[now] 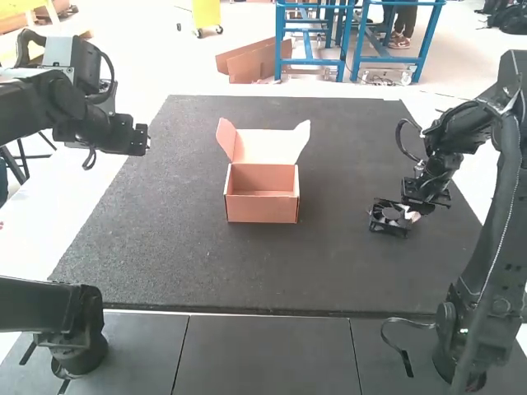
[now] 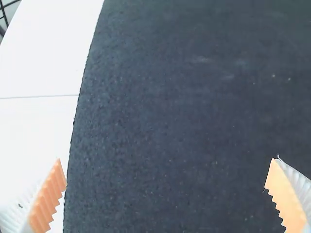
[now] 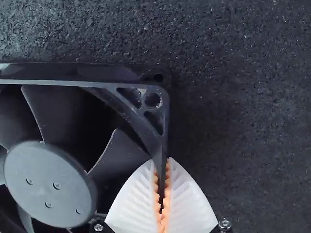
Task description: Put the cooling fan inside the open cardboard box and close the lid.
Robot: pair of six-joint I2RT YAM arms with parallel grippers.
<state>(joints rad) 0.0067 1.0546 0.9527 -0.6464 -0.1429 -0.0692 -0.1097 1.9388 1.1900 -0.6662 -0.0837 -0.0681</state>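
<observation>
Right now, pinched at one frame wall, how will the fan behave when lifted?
The cooling fan looks like rigid plastic, so probably stiff and light. The right gripper pinches only a thin wall near one corner, so it may pivot. Its flat square frame should not roll.

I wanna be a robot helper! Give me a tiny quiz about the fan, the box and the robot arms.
1. True or false: the cardboard box has its lid shut.
2. Which arm pinches the cooling fan by its frame? A: left. B: right.
3. Fill in: the left gripper is open above the black ____.
Key: 1 false, the lid stands open; 2 B, the right gripper; 3 mat.
</observation>
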